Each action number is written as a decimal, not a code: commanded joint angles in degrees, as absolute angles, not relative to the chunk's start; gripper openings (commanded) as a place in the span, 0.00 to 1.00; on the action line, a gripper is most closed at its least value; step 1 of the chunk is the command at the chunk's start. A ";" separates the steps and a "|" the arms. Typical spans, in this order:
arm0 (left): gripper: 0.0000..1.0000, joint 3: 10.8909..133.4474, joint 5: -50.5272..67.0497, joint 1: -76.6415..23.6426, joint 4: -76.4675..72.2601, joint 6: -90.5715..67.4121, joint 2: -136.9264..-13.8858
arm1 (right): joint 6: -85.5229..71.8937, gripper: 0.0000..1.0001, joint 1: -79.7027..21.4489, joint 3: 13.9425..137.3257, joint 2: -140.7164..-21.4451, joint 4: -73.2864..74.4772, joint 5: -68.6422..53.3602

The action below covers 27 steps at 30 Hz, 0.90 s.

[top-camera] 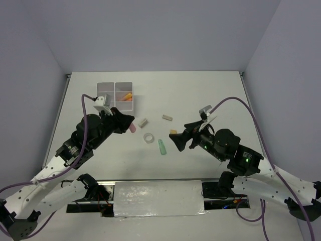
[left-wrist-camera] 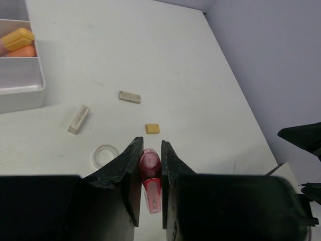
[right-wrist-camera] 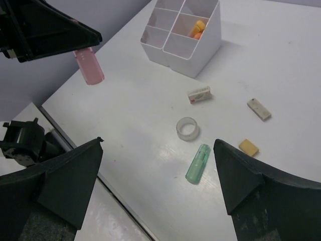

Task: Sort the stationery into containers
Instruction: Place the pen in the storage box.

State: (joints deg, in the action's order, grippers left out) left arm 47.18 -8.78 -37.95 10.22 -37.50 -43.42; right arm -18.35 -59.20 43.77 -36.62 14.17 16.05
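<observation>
My left arm is stretched forward and raised off the table [top-camera: 210, 95]. Its claw [left-wrist-camera: 150, 146] pinches the pink marker [left-wrist-camera: 151, 175], a translucent stick with a rounded cap, near the organiser box [top-camera: 122, 106]. My right claw [right-wrist-camera: 158, 143] is spread wide over the green marker [right-wrist-camera: 197, 163].

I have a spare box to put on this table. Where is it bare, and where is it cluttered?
Bare: the far stretch of the table right of the organiser box, through to the right edge. Crowded: the middle, where the tape ring, green marker and small blocks lie close together.
</observation>
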 commanded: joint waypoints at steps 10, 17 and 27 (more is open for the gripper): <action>0.00 50.98 -18.01 -37.35 14.94 -33.31 -40.25 | -16.79 1.00 -58.54 42.36 -35.42 16.96 17.31; 0.00 50.98 -20.83 -37.27 16.61 -32.87 -38.59 | -16.61 1.00 -58.36 42.01 -35.51 17.40 17.31; 0.00 49.92 -24.34 -37.18 18.02 -32.96 -36.39 | -16.87 1.00 -57.83 40.87 -35.24 17.05 16.61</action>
